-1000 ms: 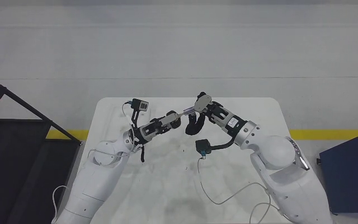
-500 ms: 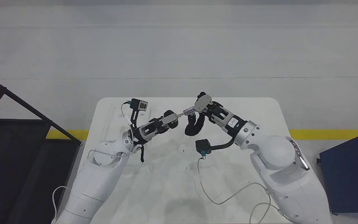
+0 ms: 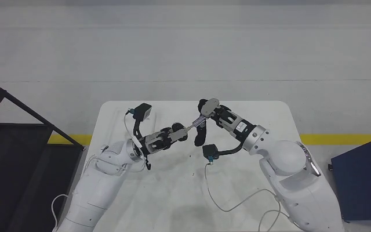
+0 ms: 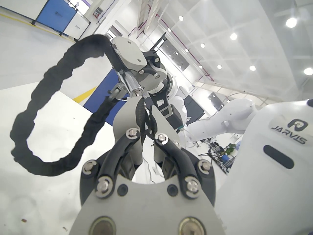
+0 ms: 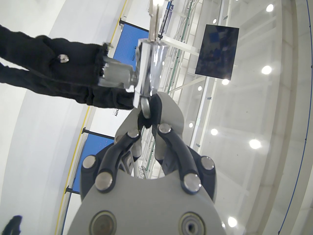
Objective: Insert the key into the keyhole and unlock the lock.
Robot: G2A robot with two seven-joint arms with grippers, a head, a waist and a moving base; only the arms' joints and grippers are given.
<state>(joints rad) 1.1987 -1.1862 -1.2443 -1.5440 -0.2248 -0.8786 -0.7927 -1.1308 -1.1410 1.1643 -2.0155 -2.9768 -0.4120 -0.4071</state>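
Key is gripped at its head by the left gripper, fingers clamped tight on it; its blade runs straight to the end face of the lock and its tip meets the keyhole there; how deep it sits I cannot tell. The lock is a shiny metal cylinder with a black sleeved cable looping out from its side; the right gripper is clenched on the cylinder's far end, opposite the keyhole, with a bit of black sleeve pinched between the fingers. In the top view the two grippers meet tip to tip above the middle of the table's far half; the left gripper points up toward the right gripper, with the key bridging them; the cable hangs below the lock, well above the table.
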